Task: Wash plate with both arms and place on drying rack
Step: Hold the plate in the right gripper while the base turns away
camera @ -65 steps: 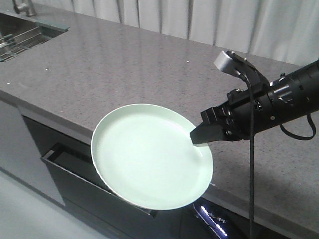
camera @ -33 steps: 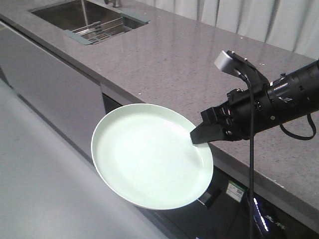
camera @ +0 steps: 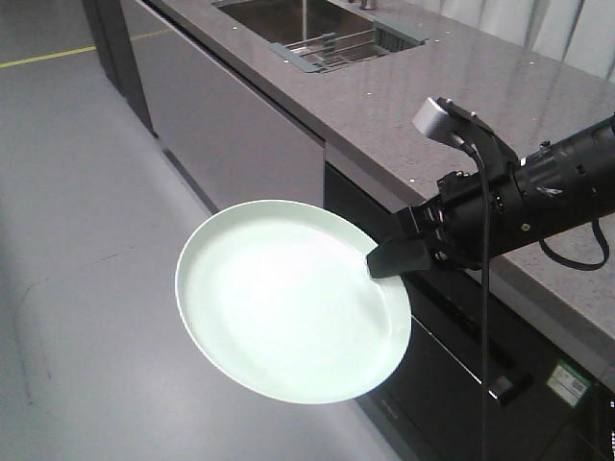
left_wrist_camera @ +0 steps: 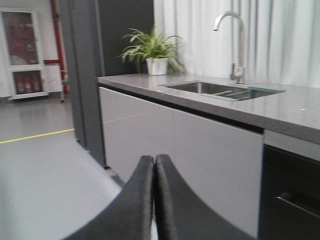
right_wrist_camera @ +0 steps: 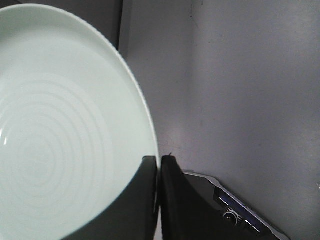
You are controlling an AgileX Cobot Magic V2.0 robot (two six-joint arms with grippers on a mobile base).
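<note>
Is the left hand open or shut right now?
Shut. In the left wrist view, the left hand has its two black fingers pressed together, with nothing between them.

A long grey speckled counter point(camera: 404, 96) runs from far left to near right. A steel sink point(camera: 259, 12) sits in its far part, with a drying rack point(camera: 332, 46) across it. A faucet point(left_wrist_camera: 232, 40) stands behind the sink, and a potted plant point(left_wrist_camera: 154, 52) at the far end.
</note>
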